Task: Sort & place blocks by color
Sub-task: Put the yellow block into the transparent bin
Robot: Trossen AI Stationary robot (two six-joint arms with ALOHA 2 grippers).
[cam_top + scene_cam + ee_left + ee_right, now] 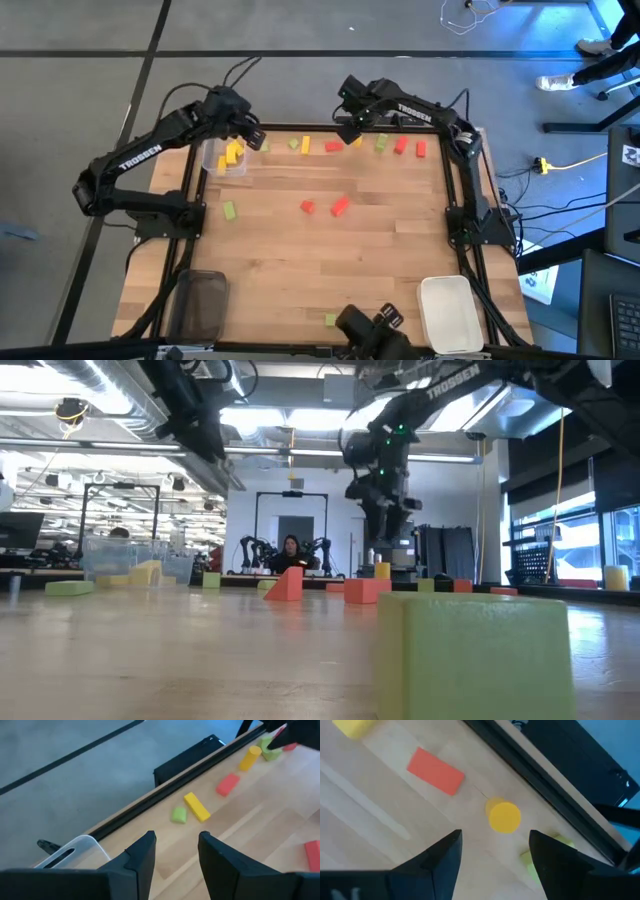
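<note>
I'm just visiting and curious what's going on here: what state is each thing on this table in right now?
Left gripper: open, empty, above the clear tray.
Right gripper: open, empty, over a yellow cylinder block standing on end.
Clear tray: upright, holds yellow blocks.
Dark tray: no blocks seen in it.
White tray: no blocks seen in it.
Two red blocks: loose at mid-table.

table (380,250) — pale wood, smooth | blocks (339,207) — matt | clear tray (214,160) — glossy plastic
</note>
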